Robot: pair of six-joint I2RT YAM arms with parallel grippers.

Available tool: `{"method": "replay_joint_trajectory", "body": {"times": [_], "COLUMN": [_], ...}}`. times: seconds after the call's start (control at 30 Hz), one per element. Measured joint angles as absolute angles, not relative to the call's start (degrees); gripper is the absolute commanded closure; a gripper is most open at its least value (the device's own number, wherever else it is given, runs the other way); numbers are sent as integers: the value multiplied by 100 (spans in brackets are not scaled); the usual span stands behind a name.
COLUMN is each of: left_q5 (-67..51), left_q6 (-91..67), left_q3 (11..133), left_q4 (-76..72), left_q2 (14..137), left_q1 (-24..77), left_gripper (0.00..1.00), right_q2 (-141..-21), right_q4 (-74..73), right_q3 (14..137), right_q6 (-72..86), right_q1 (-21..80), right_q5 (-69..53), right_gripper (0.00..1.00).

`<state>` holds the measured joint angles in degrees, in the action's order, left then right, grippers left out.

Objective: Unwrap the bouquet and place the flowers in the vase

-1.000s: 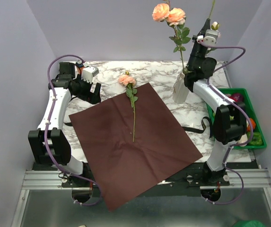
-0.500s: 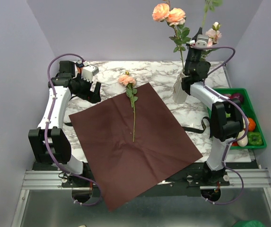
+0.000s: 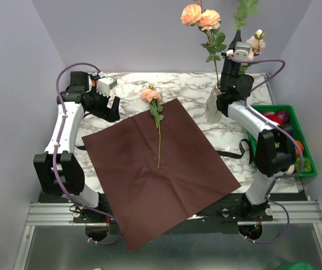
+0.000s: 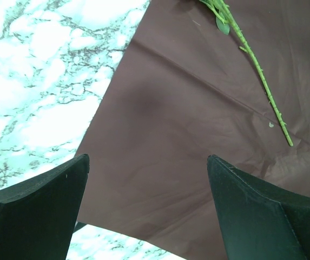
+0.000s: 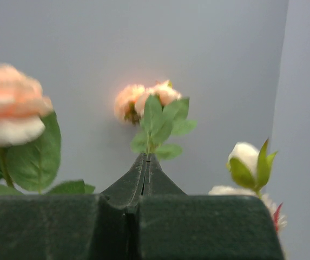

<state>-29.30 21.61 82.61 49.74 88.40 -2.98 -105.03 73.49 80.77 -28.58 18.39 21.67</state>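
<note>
Up at the far right, right gripper [image 5: 146, 158] pinched shut on a rose [image 5: 145, 101] held roughly upright, vase [image 3: 213, 104] just below and slightly left of the jaws, with two flowers [image 3: 208, 19] standing in it. Elsewhere, a loose rose [image 3: 159, 132] lying lengthwise on the paper [image 3: 161, 185], head away, nearer the left gripper [image 4: 148, 165], spread wide and empty over the sheet's left edge.

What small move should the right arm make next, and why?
Probably lower the right gripper so its flower's stem slides down into the vase. The jaws are shut on that stem, held high near the vase, which already holds two roses; one more rose lies on the paper.
</note>
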Motion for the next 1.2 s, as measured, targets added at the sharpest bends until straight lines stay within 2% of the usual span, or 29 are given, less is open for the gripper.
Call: {"method": "replay_joint_trajectory", "body": {"times": [0.5, 0.63, 0.73, 0.87, 0.97, 1.1, 1.2], "left_q5": [-2941, -2950, -2976, -3048, -3052, -3050, -3050], "left_q6": [2064, 2029, 1997, 1946, 1944, 1944, 1944], "left_q3": [8228, 8121, 7959, 7830, 7819, 7819, 7806], "left_q4": [4947, 4936, 4932, 4925, 4934, 4934, 4930], "left_q2": [8595, 8342, 8075, 7843, 7824, 7824, 7824], "left_q1": [-261, -261, -261, -261, -261, -261, -261], "left_gripper": [1, 1, 1, 1, 1, 1, 1], "right_q2": [-7188, -6591, -6455, -6650, -6836, -7251, -7505], "right_q4": [7336, 6709, 5935, 4652, 3286, 1201, -19], "right_q3": [7749, 7773, 8018, 8501, 8744, 9343, 9727], "right_q6": [-3177, -3092, -2976, -2613, -1905, -499, 635], "right_q1": [3203, 3479, 3487, 3205, 2749, 2231, 1949], "right_q5": [1144, 1166, 1688, 2443, 2512, 1988, 1400], "right_gripper": [99, 99, 98, 51, 49, 43, 33]}}
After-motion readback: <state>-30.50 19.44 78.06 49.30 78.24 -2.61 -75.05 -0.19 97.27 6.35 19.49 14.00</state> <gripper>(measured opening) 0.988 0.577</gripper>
